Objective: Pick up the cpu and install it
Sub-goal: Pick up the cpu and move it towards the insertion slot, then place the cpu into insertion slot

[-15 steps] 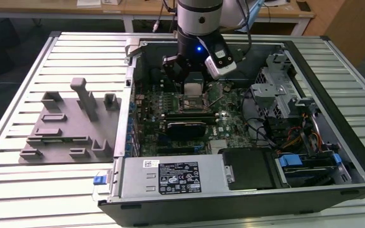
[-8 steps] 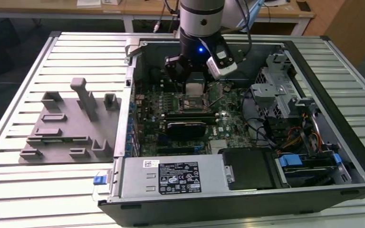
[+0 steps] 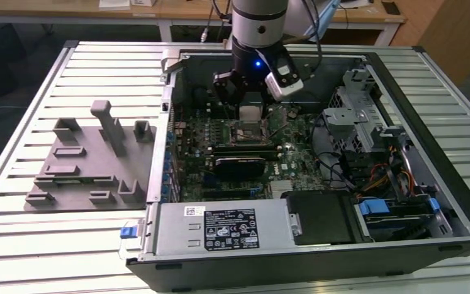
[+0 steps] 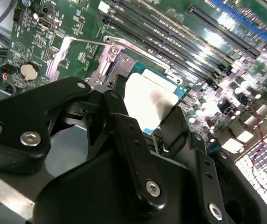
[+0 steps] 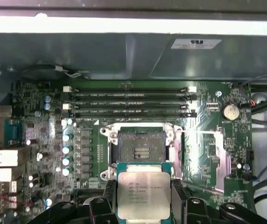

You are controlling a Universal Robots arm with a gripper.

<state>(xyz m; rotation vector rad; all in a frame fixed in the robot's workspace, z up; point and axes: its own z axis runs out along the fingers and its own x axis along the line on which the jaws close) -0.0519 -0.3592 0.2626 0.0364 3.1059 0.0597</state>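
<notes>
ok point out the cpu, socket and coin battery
cpu (image 5: 143,193): first wrist view, centre of metal top
socket (image 5: 142,148): first wrist view, dark middle
coin battery (image 5: 230,111): first wrist view, round face

One robot arm (image 3: 258,24) carries one gripper (image 3: 251,110) with two jaws, and one cpu (image 5: 144,190) sits between them. There is one computer case (image 3: 300,269), open on one slatted tabletop (image 3: 22,245), and inside it is one green motherboard (image 3: 300,138). On the board, the first wrist view shows one square socket (image 5: 142,147), four long memory slots (image 5: 129,102) lying side by side, and one round coin cell (image 5: 230,111). The case also holds one silver power supply (image 3: 218,228) with one large label. One grey plastic fixture (image 3: 88,162) lies beside the case.
</notes>
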